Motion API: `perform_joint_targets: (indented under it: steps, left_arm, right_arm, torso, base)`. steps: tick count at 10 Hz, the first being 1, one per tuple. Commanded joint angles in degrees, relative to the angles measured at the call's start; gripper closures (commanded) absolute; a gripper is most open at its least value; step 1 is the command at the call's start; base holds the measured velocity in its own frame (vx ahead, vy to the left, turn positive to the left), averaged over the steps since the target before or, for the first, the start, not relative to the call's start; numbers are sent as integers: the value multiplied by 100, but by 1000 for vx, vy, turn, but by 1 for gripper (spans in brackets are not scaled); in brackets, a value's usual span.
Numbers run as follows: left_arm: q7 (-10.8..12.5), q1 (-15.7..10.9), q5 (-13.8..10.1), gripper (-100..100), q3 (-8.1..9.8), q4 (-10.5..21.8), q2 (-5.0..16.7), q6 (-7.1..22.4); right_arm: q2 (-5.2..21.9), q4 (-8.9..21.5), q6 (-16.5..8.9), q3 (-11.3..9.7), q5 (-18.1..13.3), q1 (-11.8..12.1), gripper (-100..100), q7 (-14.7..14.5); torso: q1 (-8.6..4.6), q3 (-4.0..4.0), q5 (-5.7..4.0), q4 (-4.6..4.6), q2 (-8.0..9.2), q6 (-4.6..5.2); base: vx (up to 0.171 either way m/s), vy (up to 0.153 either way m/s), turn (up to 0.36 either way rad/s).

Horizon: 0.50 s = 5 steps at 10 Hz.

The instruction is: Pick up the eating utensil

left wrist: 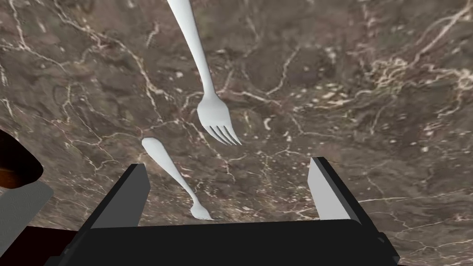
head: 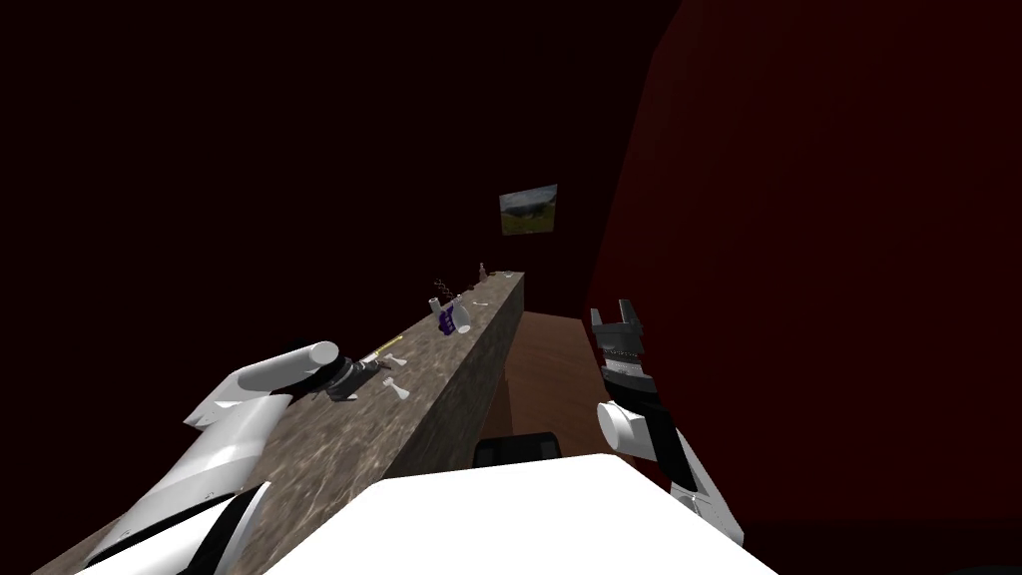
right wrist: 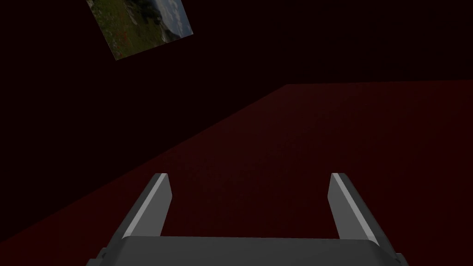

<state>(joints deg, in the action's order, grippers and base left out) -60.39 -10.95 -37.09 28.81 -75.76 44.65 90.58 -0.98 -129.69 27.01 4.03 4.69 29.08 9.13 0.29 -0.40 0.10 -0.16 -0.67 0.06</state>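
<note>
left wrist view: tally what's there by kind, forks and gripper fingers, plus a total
white forks on the brown marbled counter: 2, the longer white fork and the shorter white fork
light grey fingers of the open left gripper: 2
total: 4

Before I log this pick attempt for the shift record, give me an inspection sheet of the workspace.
Surface: brown marbled counter, long and narrow.
Job's things: two white forks lying flat, near fork and far fork.
Clutter: white-and-purple mug, small bottle farther along.
Grippers: left gripper open, aimed down at the near fork; right gripper open, raised beside the counter.
Cables: nothing seen.
Surroundings: dark red walls, framed landscape picture, brown floor.
</note>
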Motion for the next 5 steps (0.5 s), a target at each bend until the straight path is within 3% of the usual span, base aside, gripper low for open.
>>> perform_joint_targets:
  steps: [1,2,3,4,5]
  left_arm:
    - [-65,26,-113,-100,14,71,-88,160]
    - [-118,49,-210,-100,24,123,-166,289]
    - [-61,40,-148,-100,14,58,-131,218]
    - [-70,37,-157,0,13,68,-137,244]
    - [-180,15,-106,-100,47,239,-173,85]
  right_arm:
    - [0,0,0,0,0,0,0,0]
    - [0,0,0,0,0,0,0,0]
    - [0,0,0,0,0,0,0,0]
    - [0,0,0,0,0,0,0,0]
    - [-1,0,0,0,0,-1,0,0]
  torso:
    - [0,0,0,0,0,0]
    - [1,1,0,0,2,0]
    - [4,2,1,1,3,1]
    - [-7,7,-2,3,12,-1]
    - [-16,11,-4,4,18,-1]
  base:
    - [52,56,-39]
    - [45,63,-47]
    - [18,30,-15]
    - [4,6,1]
    - [-6,-10,-22]
